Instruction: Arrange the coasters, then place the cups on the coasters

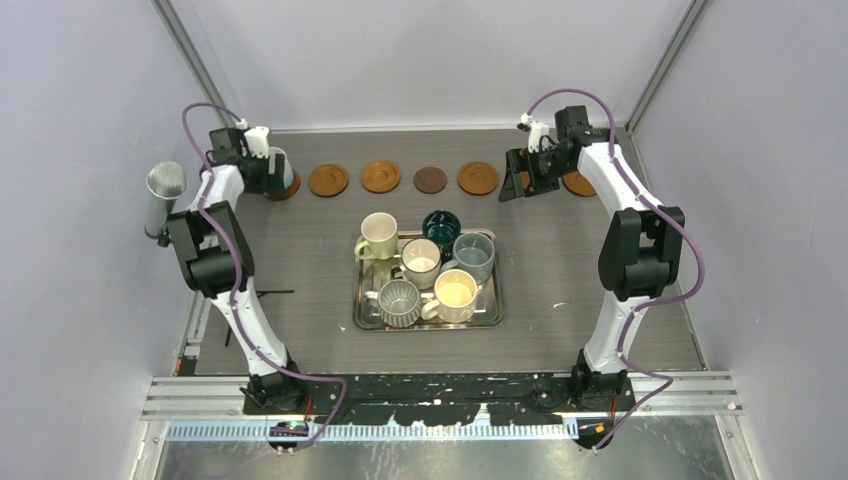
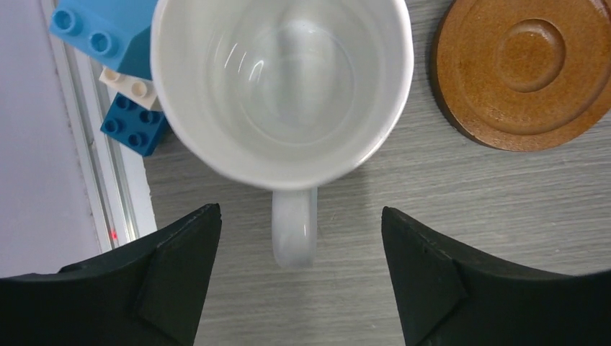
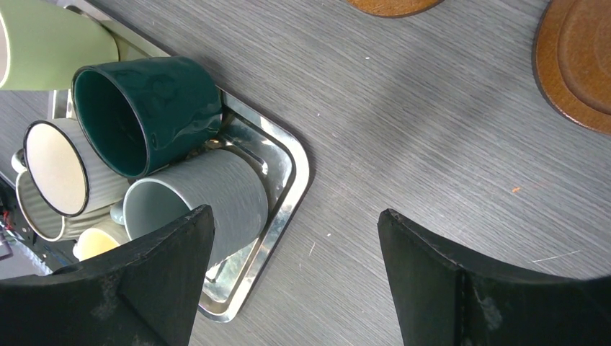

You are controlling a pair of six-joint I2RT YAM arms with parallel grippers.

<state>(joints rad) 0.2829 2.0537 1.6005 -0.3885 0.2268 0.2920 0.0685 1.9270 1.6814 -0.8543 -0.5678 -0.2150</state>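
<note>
Glossy white ceramic mug (image 2: 281, 86) sits on leftmost orange-brown wooden coaster (image 1: 288, 192), far-left of grey bench (image 1: 320, 250). Left claw (image 2: 301, 216) open, straddling handle (image 2: 294, 234), not touching. Best to back straight out without clipping the handle. Right claw (image 3: 295, 216) open, empty.

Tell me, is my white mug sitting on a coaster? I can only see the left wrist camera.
Observer: Yes. From above, a brown coaster rim peeks out under the white mug, at the left end of the far row.
Operator: How many mugs are there to go?
Observer: Six, bunched together at the steel tray in the middle of the table.
Operator: What is the other arm doing?
Observer: The right fingers are open and empty, hovering by the right end of the coaster row.
</note>
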